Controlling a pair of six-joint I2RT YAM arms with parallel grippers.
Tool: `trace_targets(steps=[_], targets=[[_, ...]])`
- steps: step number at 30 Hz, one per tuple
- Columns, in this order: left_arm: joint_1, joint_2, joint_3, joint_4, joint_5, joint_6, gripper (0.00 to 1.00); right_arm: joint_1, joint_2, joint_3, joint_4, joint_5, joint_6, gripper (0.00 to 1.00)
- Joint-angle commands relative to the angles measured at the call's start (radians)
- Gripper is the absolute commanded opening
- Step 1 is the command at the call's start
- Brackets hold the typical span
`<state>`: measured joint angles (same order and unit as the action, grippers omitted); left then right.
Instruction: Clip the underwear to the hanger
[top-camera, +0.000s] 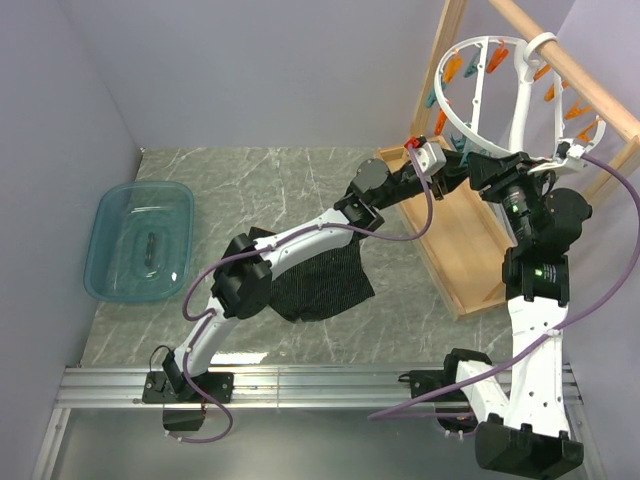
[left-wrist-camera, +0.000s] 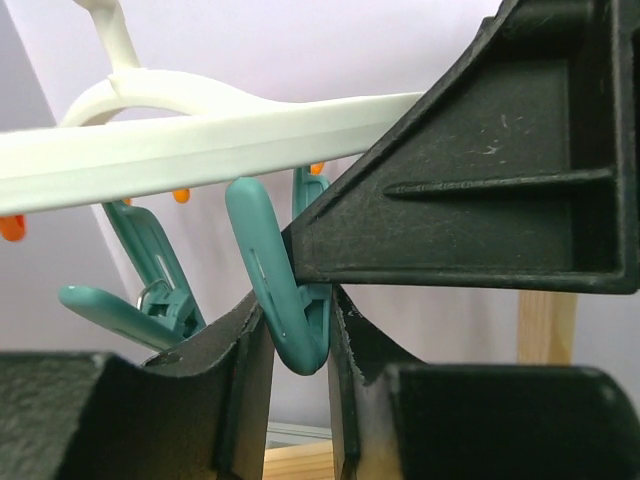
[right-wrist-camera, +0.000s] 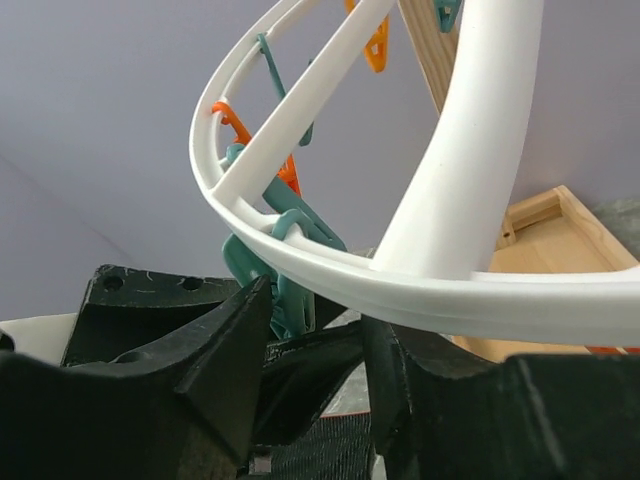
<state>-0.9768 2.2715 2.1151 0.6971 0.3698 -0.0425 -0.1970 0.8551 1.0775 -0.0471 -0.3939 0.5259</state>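
At the hanger (top-camera: 441, 95), the left end effector (left-wrist-camera: 298, 322) clamps a teal clothespin (left-wrist-camera: 262, 250); the right end effector (right-wrist-camera: 318, 320) is close beside it. The underwear (top-camera: 335, 285) lies unclipped on the table (top-camera: 300, 180).

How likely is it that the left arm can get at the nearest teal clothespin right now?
Probably yes: the left gripper has the lower end of the teal clothespin between its fingers, just below the hanger. The right gripper sits close beside, but seems not to block it.

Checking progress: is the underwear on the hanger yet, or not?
Not on it. The underwear lies on the table under the left arm, well apart from the hanger.
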Motion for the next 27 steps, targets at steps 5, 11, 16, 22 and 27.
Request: trace_targets(steps=[5, 11, 16, 22, 27], targets=[[-0.031, -0.015, -0.003, 0.053, -0.065, 0.130, 0.00, 0.004, -0.056, 0.036, -0.105, -0.039, -0.095, 0.53], [-0.039, -0.032, -0.052, 0.105, -0.049, 0.179, 0.00, 0.001, -0.062, 0.088, -0.197, -0.049, -0.156, 0.54], [-0.049, -0.038, -0.098, 0.149, -0.071, 0.216, 0.00, -0.007, -0.079, 0.073, -0.151, -0.027, -0.097, 0.56], [-0.060, -0.055, -0.152, 0.217, -0.057, 0.266, 0.00, -0.005, -0.022, 0.056, -0.080, 0.038, 0.042, 0.56], [-0.074, -0.061, -0.176, 0.242, -0.069, 0.323, 0.00, -0.007, -0.008, 0.025, 0.019, 0.050, 0.135, 0.58]])
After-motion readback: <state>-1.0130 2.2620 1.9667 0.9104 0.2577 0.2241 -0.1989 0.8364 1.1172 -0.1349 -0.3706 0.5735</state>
